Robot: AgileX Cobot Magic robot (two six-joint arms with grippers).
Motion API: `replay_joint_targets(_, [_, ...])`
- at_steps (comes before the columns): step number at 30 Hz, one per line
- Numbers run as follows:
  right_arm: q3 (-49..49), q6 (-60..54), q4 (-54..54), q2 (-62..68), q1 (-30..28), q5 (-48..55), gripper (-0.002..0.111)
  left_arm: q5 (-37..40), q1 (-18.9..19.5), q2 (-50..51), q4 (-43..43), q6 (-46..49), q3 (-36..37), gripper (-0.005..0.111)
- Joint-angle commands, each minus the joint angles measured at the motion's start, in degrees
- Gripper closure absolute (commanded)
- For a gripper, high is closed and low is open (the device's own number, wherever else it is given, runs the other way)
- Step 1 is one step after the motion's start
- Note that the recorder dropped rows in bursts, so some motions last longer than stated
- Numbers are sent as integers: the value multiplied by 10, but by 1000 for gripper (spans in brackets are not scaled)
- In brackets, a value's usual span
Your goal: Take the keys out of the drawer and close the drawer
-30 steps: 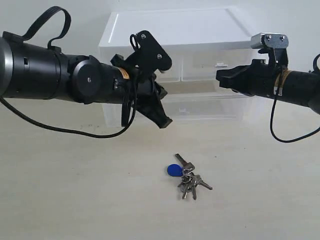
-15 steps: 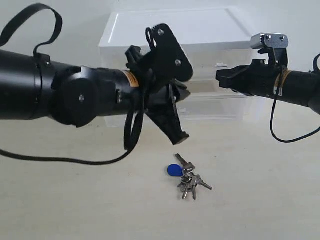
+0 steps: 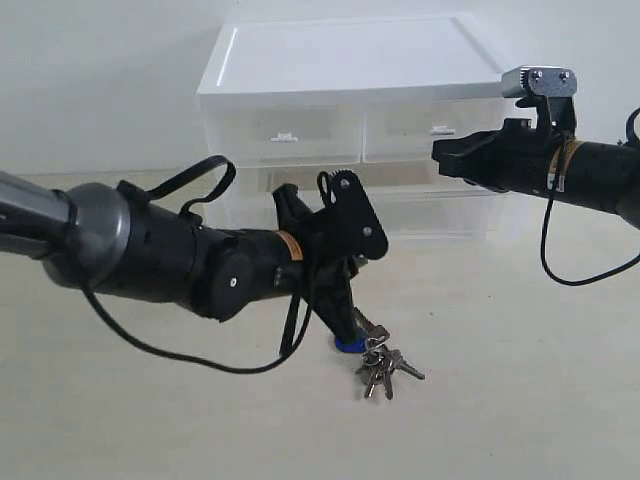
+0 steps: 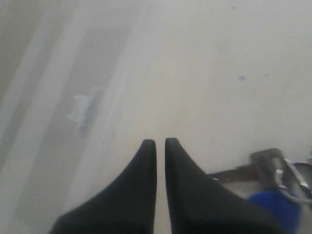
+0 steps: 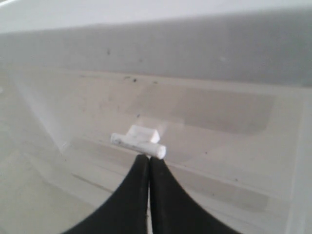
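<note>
The keys (image 3: pixel 385 364) lie on the table in front of the white unit, and their blue tag (image 3: pixel 349 346) is half hidden behind my left gripper (image 3: pixel 352 322). That gripper is above the table with its tips clear of the tag, shut with only a thin slit and nothing in it. Seen from the left wrist, the keys (image 4: pixel 273 168) and the tag (image 4: pixel 274 207) lie beside one finger (image 4: pixel 195 185). The wide drawer (image 3: pixel 440 212) sits at the unit's bottom; my left arm hides its handle. My right gripper (image 3: pixel 437 152) hovers, shut and empty, before the upper right small drawer.
The white unit (image 3: pixel 350 55) stands at the back with two half-width drawers (image 3: pixel 285 135) above the wide one. In the right wrist view a white tab handle (image 5: pixel 138 142) sits just beyond my shut right gripper (image 5: pixel 148 157). A blurred white tab (image 4: pixel 83 109) shows in the left wrist view.
My left arm has swung down from in front of the unit toward the table, its tips still above the keys' blue tag. The right arm and the keys have not moved.
</note>
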Motion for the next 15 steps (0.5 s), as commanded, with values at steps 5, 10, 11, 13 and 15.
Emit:
replay_joint_targets(5, [-17,-2,81,3,-10,49,108,4,65,44,-1,0,-103,102])
replay_joint_targets(10, [-17,-2,81,3,-10,49,108,2,71,74,-1,0,-156,102])
replay_joint_targets(11, [-17,-2,81,3,-10,49,108,2,71,82,-1,0,-167,102])
replay_joint_targets(13, [-17,-2,80,3,-10,49,108,4,74,97,-1,0,-185,102])
replay_joint_targets(15, [-17,-2,80,3,-10,49,108,14,79,108,-5,0,-200,102])
